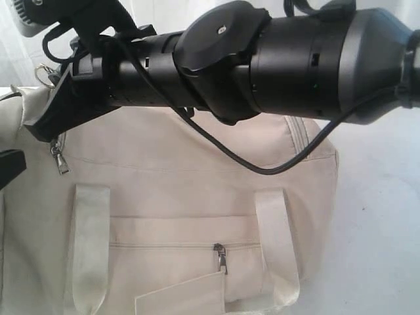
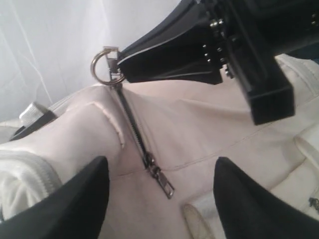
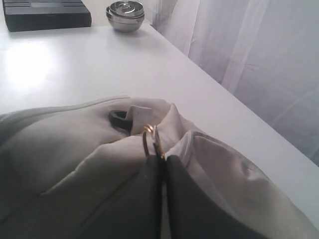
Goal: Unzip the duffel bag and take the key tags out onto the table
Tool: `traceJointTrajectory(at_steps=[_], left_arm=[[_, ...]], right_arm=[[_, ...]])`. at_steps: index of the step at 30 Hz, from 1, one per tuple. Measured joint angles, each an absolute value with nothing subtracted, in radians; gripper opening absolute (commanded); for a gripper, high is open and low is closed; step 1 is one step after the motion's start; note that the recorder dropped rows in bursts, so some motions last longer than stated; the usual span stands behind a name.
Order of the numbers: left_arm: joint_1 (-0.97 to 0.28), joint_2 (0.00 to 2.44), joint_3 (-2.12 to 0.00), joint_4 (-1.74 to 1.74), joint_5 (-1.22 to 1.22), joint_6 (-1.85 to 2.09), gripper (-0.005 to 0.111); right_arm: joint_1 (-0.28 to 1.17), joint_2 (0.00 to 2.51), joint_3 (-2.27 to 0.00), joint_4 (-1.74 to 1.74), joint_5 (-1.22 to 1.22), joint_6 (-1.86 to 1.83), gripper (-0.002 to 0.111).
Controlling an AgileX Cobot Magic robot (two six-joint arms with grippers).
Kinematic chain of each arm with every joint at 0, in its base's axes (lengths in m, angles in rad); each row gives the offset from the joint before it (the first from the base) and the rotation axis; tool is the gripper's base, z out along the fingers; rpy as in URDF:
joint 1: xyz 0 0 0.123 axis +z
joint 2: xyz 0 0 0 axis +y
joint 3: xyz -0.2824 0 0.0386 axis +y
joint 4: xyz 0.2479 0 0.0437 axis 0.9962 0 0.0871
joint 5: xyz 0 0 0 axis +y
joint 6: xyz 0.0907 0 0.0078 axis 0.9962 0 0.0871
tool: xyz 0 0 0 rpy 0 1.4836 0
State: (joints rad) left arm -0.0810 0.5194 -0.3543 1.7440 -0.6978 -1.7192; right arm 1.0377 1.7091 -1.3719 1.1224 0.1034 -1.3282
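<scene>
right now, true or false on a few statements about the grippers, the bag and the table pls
1. The right gripper is shut on the metal ring at the duffel bag end. True.
2. The left gripper is clamped on the main zipper pull. False: it is open and not touching the pull.
3. The key tags lie on the table. False: none are in view.
4. Steel bowls stand on the table. True.
</scene>
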Motion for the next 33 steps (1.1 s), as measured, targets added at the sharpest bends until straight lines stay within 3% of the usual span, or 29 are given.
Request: traceJointTrajectory(at_steps=[26, 29, 31, 33], left_arm=[[-0.081, 0.647, -0.351, 1.56, -0.606, -1.475, 0.063], [-0.081, 0.71, -0.351, 1.525, -0.608, -1.444, 0.054], [-0.081, 0.761, -0.351, 1.516, -0.624, -1.437, 0.041], [-0.081, 0.793, -0.351, 1.512, -0.653, -1.435, 0.021]], right_arm=[[1.036, 1.709, -1.374, 1.124, 0.182, -1.301, 0.0], [1.036, 1.709, -1.374, 1.14, 0.185, -1.301, 0.0], [1.036, 1.709, -1.374, 1.142, 0.193, -1.301, 0.0], [1.036, 1.709, -1.374, 1.142, 0.2, -1.301, 0.0]])
